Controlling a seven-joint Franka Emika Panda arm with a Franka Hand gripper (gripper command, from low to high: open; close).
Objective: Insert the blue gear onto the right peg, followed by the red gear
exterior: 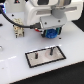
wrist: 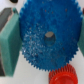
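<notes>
**End effector is holding the blue gear above the table**

The end effector (exterior: 50, 33) is pinching the blue gear (wrist: 49, 36) between its fingers (wrist: 9, 42); in the wrist view the teal pads are pressing on the toothed rim from both sides. The gear is filling most of that view, and its hub hole is showing in the middle. The red gear (wrist: 64, 77) is lying just beside the blue gear's edge in the wrist view. In the exterior view the gear is hanging above the white table (exterior: 15, 70). The grey plate (exterior: 46, 55) with black border is lying on the table near the end effector, and two dark pegs are standing on it. The right peg (exterior: 51, 50) is standing free, apart from the gear.
</notes>
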